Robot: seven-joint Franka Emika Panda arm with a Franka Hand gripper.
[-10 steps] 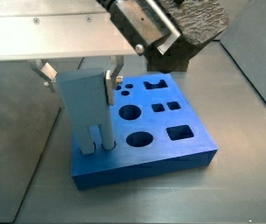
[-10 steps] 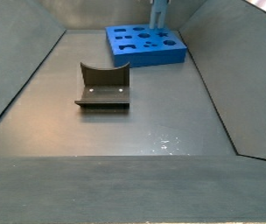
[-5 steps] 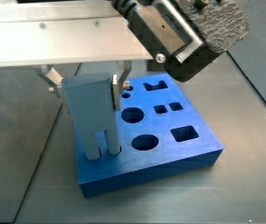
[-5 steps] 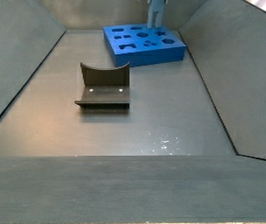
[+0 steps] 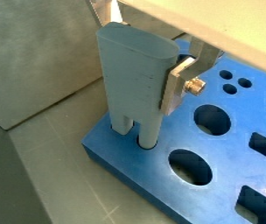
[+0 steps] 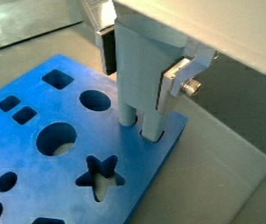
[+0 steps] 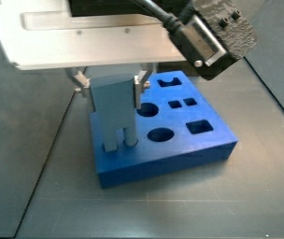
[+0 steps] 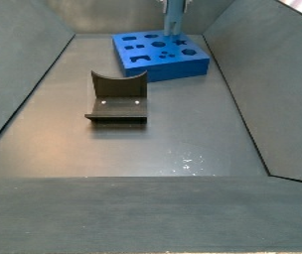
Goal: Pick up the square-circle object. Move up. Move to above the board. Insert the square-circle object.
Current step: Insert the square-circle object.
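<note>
Setting: a grey metal floor (image 8: pixel 154 149) is sloping up into grey walls on each side; the fixture (image 8: pixel 116 97) is standing on it near the middle, well apart from the board.

Board: the board (image 7: pixel 182 154) is lying flat at the far end of the floor in a side view (image 8: pixel 181 62), its top face showing cut holes (star, circles, squares, small dots in both wrist views).

Holes: the star (image 6: pixel 97 173), the large circles and the squares are showing nothing inside them; the only cut-outs taking anything are those at the board's edge, where the prongs are meeting the top face.

Square-circle object: the square-circle object (image 7: pixel 115 110) is standing upright, long axis vertical, prongs pointing down. In both wrist views the two prongs (image 5: pixel 136 133) are reaching the board's surface near its corner; how deep they are going in I cannot tell.

Claw: the claw (image 7: pixel 108 80) is gripping the square-circle object near its upper end, a silver finger (image 5: pixel 180 80) pressing flat against each side, directly above the board's near edge.

Change: compared with the earlier frames, the board is sitting shifted in both side views (slightly leftward in the far one), and the slab with the claw is appearing lower, its prongs now at the surface.
</note>
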